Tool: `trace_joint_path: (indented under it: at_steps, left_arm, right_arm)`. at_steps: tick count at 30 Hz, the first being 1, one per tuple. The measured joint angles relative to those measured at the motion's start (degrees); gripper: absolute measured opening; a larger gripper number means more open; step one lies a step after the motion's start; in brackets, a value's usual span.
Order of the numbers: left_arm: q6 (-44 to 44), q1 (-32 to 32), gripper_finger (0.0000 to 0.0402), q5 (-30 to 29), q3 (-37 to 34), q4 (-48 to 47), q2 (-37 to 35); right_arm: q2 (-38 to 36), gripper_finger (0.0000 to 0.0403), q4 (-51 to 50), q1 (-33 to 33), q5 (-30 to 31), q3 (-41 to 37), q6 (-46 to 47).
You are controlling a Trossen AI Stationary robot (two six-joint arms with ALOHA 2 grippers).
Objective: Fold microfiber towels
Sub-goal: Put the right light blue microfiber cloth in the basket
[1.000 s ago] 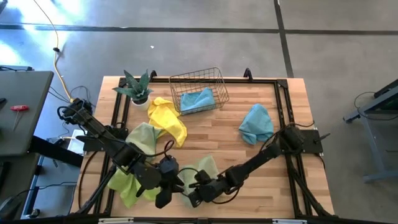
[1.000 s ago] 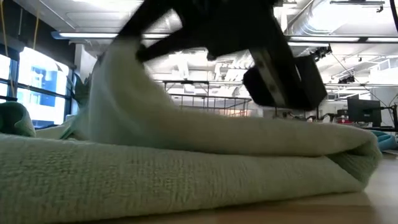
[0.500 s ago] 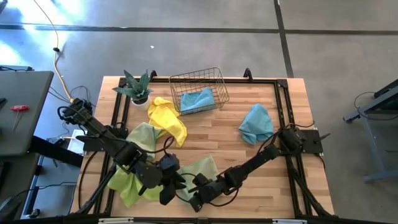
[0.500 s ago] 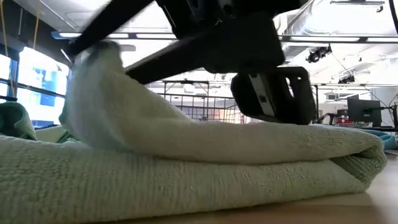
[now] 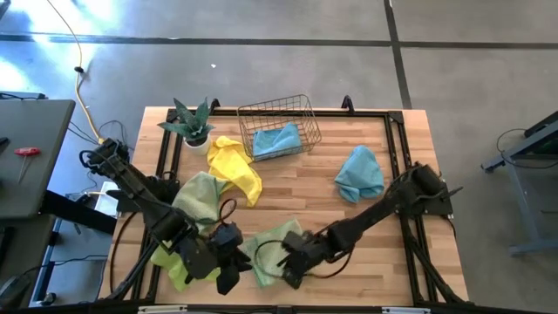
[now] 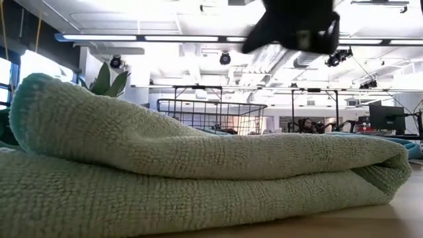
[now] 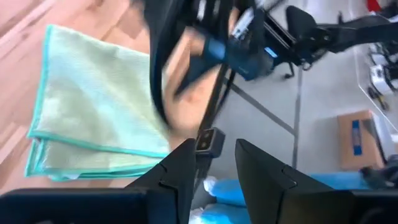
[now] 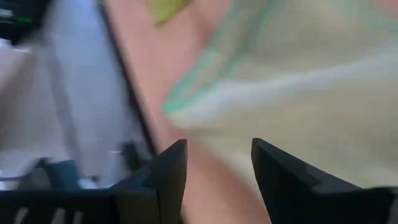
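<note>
The pale sage towel (image 5: 277,240) lies folded at the front edge. The right gripper (image 5: 292,262) hovers above it with jaws apart, holding nothing; the left gripper (image 5: 225,281), beside it, is also parted and empty. Next, I think, it needs storing or another towel.

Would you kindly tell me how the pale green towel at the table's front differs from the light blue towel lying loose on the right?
The pale green towel lies folded flat in layers; the light blue towel sits crumpled in a heap. The green one is beside both end effectors; the blue one lies apart from them. Both rest on the wooden table.
</note>
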Motion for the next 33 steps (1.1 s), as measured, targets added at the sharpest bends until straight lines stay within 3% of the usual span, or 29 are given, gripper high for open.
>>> trace_joint_path:
  at_steps: [5, 11, 15, 21, 25, 33]
  left_arm:
    - [0.0, -2.2, 0.0105, -6.3, 0.0, -0.7, 4.2]
    - [1.7, -1.4, 0.0105, -9.7, 0.0, 1.9, 13.0]
    - [6.6, 0.3, 0.0105, -9.8, 0.0, 9.3, 19.0]
    - [11.8, 3.8, 0.0105, -6.1, 0.0, 19.2, 25.9]
    - [11.1, 5.4, 0.0105, -4.7, 0.0, 15.2, 28.0]
    - [9.5, 5.9, 0.0105, 2.4, 0.0, -0.1, 27.8]
  right_arm:
    - [-5.3, 0.0165, -17.8, 0.6, 7.0, 0.0, 1.0]
    - [-6.2, 0.0154, -24.1, 3.9, 9.4, -1.4, 2.4]
    - [-6.2, 0.0148, -22.5, 6.1, 8.1, -6.9, 10.1]
    - [-7.2, 0.0142, -8.2, 7.4, 4.4, -16.7, 16.9]
    - [-7.3, 0.0142, 2.2, 6.8, 3.4, -20.4, 19.3]
    - [-7.3, 0.0142, 9.6, 5.8, 6.8, -20.6, 19.2]
